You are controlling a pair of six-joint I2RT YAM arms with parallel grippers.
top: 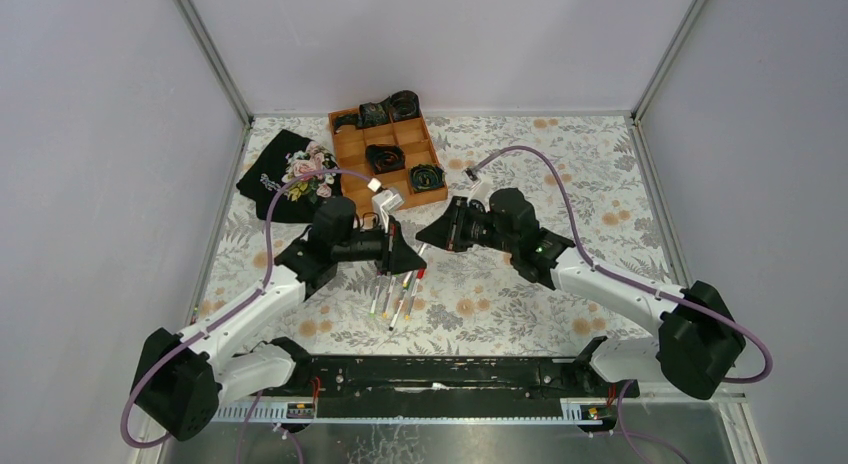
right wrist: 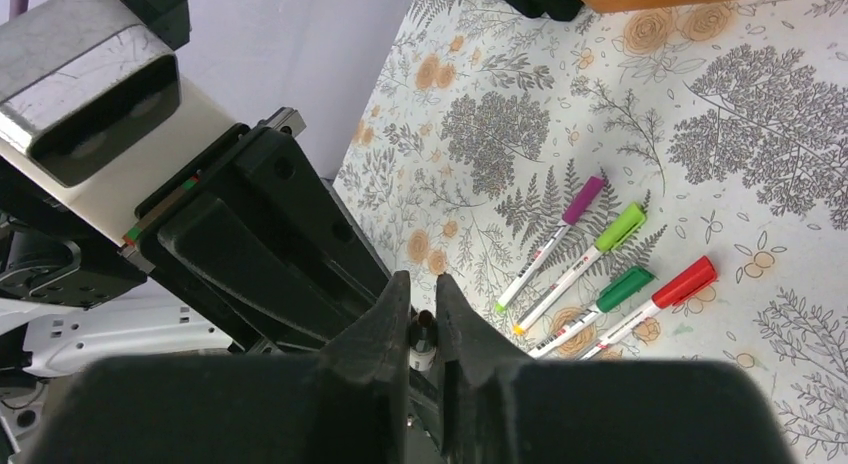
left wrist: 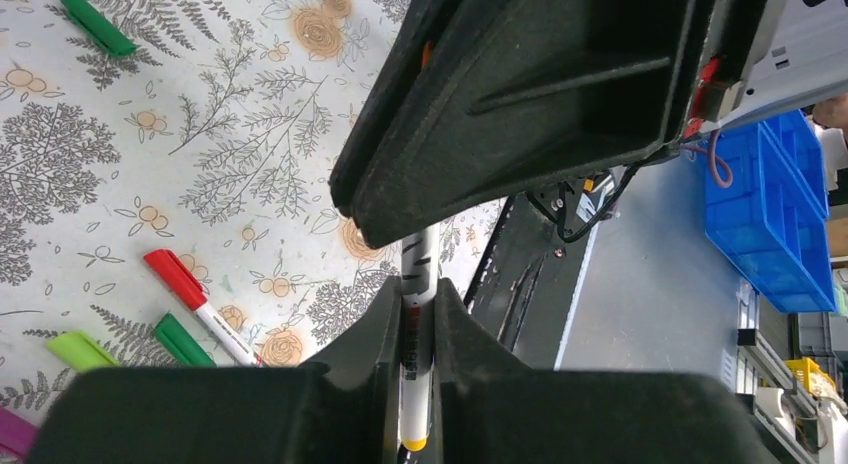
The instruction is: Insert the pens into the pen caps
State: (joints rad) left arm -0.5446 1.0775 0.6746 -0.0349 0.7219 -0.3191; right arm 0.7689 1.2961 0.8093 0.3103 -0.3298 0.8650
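Left gripper [left wrist: 418, 296]: closed on a pen [left wrist: 417, 369]. The barrel is clamped between both fingers and its yellow end points back toward the wrist.
Right gripper [right wrist: 422, 289]: tip to tip with the left gripper, above the tabletop [right wrist: 760, 104]. Its fingers are closed to a narrow gap on a dark piece [right wrist: 424, 332].
Dark piece: sits where the held pen's far end meets the right gripper. Whether it is a cap or the pen's own bare end cannot be told.
Held pen, far end: hidden under the right gripper in the left wrist view, so seating cannot be verified.
Below the grippers: four pens lie side by side on the tabletop, just to the base side of the left gripper. They are the magenta pen [right wrist: 551, 244], lime pen [right wrist: 580, 269], green pen [right wrist: 590, 314] and red pen [right wrist: 648, 309], each with its cap on.
Loose cap [left wrist: 97, 22]: green, alone on the tabletop. It is on the same side of the left gripper as the row, farther ahead and well apart from it.
Farther out: a tray [top: 348, 146] holding black coils, beyond both grippers.
Done, by judgement: four of the five pens in view are capped.
Left, by judgement: capping of the held pen is to be finished or confirmed. The loose cap has no other bare pen in view.
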